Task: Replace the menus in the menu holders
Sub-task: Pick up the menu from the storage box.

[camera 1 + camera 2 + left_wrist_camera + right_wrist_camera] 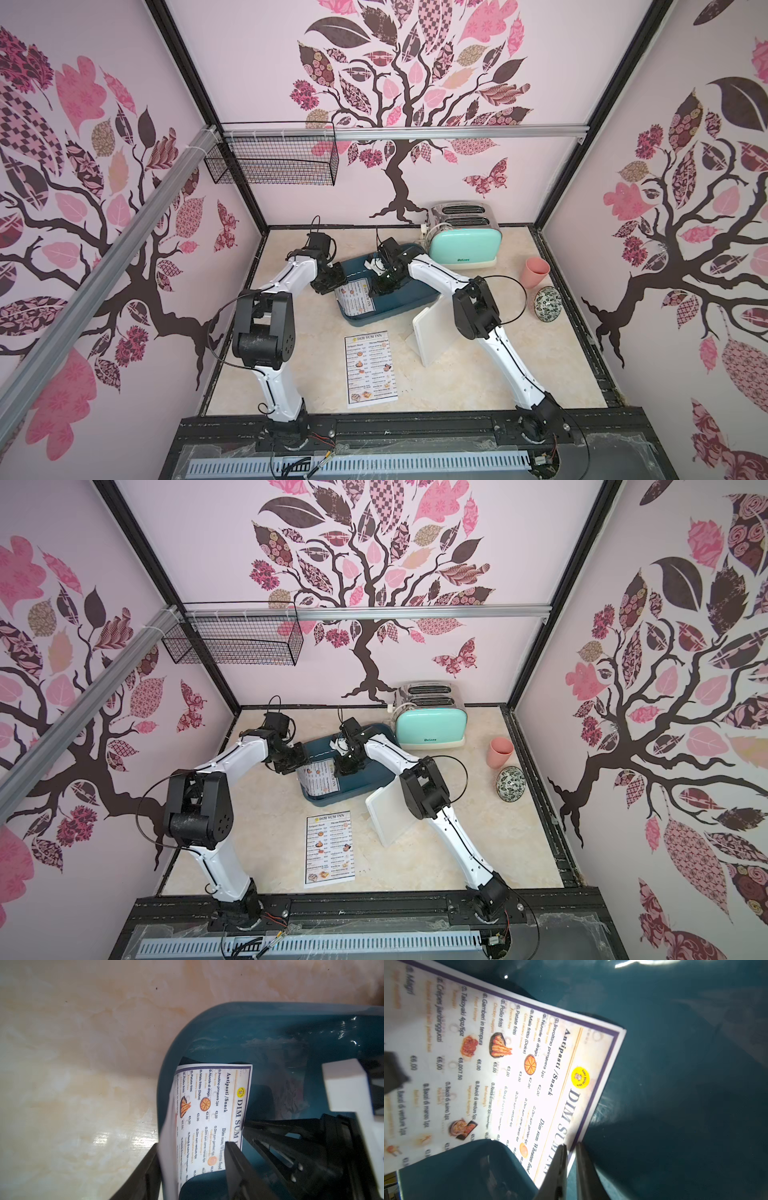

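— What have your grippers got?
— My right gripper [571,1145] is pinched onto the heading edge of the menu in the tray [508,1053]. My left gripper [191,1144] has its jaws apart, that sheet's curled side between them, clamping nothing.
— Count it all.
— Two grippers; two menus; one stand, one tray, one toaster, one cup, one bowl, one basket.
— How does the pinched menu look?
— White, purple-bordered; a round yellow logo beside "DIM SUM INN"; two columns of dishes with small food photos. It bows upward inside the dark teal tray [386,318], curling on the side toward my left gripper.
— The rest?
— The other menu [370,368] lies flat on the table [478,374], close in front of the tray. The stand [432,332] is white with rounded corners, upright just beside the tray, partly behind my right arm.
— And the room?
— A cream marbled table; pale pink walls printed with trees. The mint toaster [463,245] is at the back; the pink cup [537,272] and patterned bowl [547,303] are to my right. The black wire basket [274,162] hangs on the back wall.
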Robot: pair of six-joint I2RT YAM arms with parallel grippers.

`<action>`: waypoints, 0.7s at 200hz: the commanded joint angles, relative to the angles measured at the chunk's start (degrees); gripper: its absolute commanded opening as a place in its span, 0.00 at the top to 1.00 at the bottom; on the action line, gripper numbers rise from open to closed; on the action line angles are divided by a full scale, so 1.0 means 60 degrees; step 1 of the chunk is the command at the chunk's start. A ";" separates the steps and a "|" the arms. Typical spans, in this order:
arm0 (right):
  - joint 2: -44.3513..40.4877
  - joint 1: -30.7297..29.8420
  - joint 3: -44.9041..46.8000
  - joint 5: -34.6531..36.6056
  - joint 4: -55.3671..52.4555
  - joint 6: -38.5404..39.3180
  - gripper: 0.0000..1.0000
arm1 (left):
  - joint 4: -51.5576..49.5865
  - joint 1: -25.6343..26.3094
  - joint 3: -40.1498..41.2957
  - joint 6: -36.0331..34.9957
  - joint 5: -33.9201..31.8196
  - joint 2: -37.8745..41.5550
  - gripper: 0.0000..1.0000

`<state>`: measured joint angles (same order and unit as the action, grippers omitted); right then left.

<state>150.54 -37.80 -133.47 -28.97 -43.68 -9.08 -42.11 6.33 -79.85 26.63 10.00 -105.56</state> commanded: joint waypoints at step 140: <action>0.0535 0.0000 0.0198 0.0873 -0.1033 -0.0098 0.80 | -0.0710 0.0077 -0.0706 -0.0030 -0.1167 0.0558 1.00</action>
<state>150.54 -37.80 -133.47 -29.02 -43.68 -9.26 -45.41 6.70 -82.41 26.89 5.15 -103.11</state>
